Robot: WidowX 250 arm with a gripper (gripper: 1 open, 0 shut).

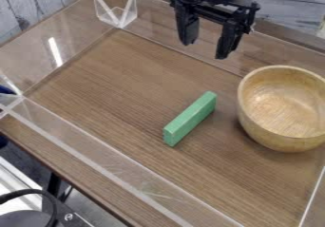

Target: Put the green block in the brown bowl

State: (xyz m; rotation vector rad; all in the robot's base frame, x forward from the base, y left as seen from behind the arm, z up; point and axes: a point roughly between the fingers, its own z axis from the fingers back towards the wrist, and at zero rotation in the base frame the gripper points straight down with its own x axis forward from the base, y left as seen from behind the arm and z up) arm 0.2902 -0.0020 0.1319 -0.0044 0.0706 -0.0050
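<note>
The green block (191,117) lies flat on the wooden tabletop near the middle, its long side running diagonally from lower left to upper right. To its right stands the brown bowl (287,105), a round tan wooden bowl with nothing in it. My black gripper (207,39) hangs above the table behind both, pointing down. Its two fingers are spread apart and hold nothing. It is well clear of the block and of the bowl's rim.
Low clear plastic walls (76,141) fence the wooden table (114,79) on the left and front. A clear plastic piece (117,9) stands at the back left corner.
</note>
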